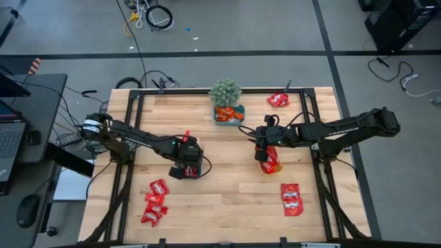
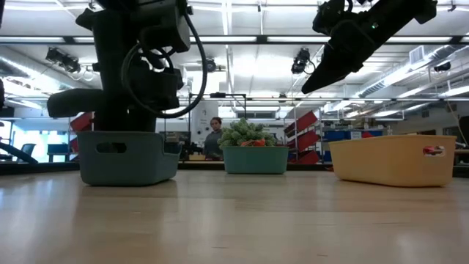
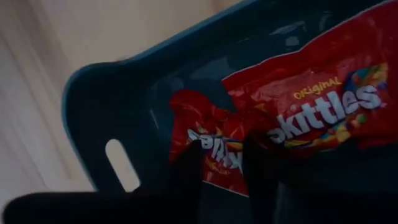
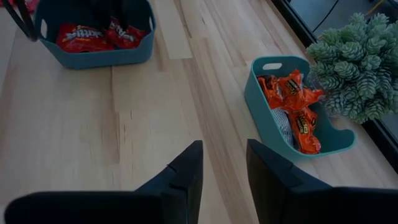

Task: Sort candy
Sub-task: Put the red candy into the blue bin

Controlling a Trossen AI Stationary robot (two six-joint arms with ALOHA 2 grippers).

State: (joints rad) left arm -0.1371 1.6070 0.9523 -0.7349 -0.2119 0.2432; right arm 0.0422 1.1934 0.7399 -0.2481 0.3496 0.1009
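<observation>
1. High view: left gripper sits over the blue tray; loose candy lies near the front edge.
2. Left wrist: fingers slightly parted, gripping nothing, red packets lying in the tray.
3. Right wrist: right gripper slightly apart, empty, above bare table.

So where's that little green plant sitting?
In the high view the small green potted plant stands at the table's far edge, near the middle, right behind a teal tray holding orange candy packets.
</observation>
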